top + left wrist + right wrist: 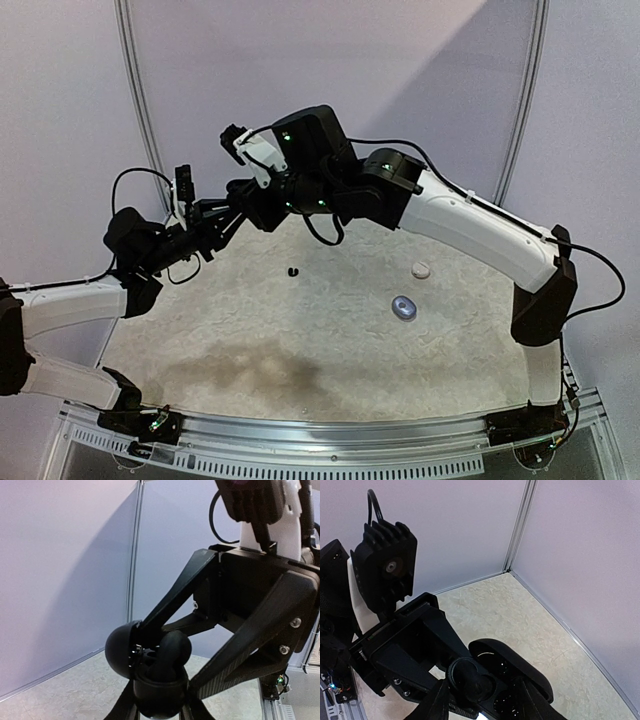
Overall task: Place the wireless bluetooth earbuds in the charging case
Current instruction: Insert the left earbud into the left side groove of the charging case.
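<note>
Both arms meet high over the back of the table. My right gripper (487, 702) is shut on the open black charging case (520, 667), with its lid tipped up and its sockets showing. My left gripper (160, 705) is shut on a glossy black earbud (160, 692) and holds it at the case's near socket, beside the domed lid (119, 652). That earbud also shows in the right wrist view (465, 676), with the left gripper's fingers (435, 630) reaching in. In the top view the grippers (243, 208) (268, 195) hide the case. A second black earbud (293, 271) lies on the table.
A whitish rounded pebble-like piece (421, 269) and a silver-blue one (404, 307) lie right of centre on the mottled beige table (250, 350). White panel walls stand close behind. A metal rail (330, 430) runs along the near edge.
</note>
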